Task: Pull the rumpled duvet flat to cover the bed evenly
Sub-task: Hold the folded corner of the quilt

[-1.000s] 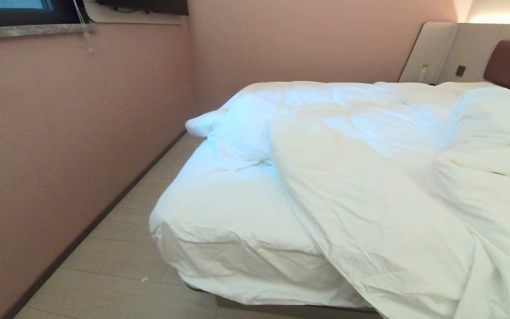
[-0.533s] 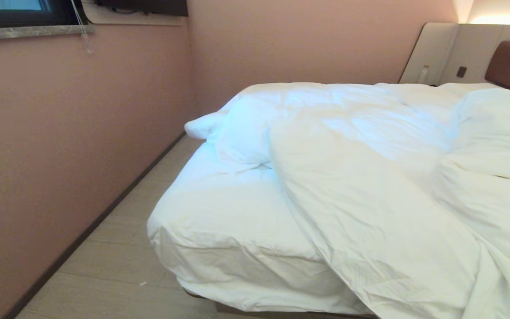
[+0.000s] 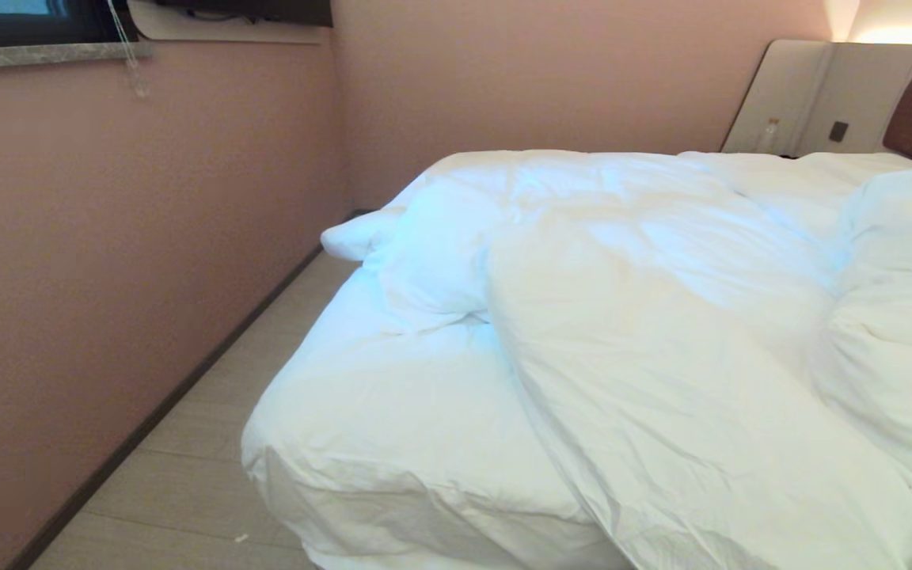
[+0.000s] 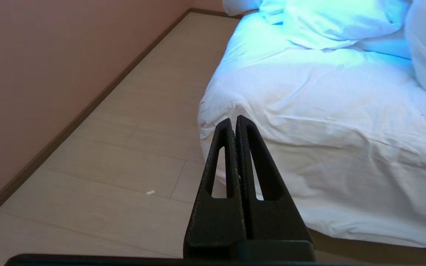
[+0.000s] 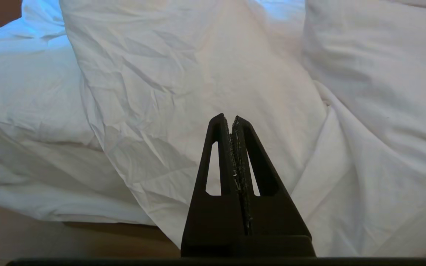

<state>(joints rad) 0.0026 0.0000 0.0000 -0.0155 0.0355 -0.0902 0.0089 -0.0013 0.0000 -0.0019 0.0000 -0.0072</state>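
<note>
Duvet [image 3: 662, 340]: lying rumpled across the bed [image 3: 393, 443], bunched from 12 toward 4 o'clock, sheeted corner at 7 o'clock showing bare; whole scene sitting closer and shifted since a second ago, so the camera is advancing, bedding itself unmoved; left gripper [image 4: 234, 120]: pressed closed, holding nothing, pointing at the bed corner; right gripper [image 5: 231, 119]: likewise closed, empty, facing the duvet.

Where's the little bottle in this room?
In the head view, the bottle stands far right, against the beige wall panel beyond the bed.
</note>
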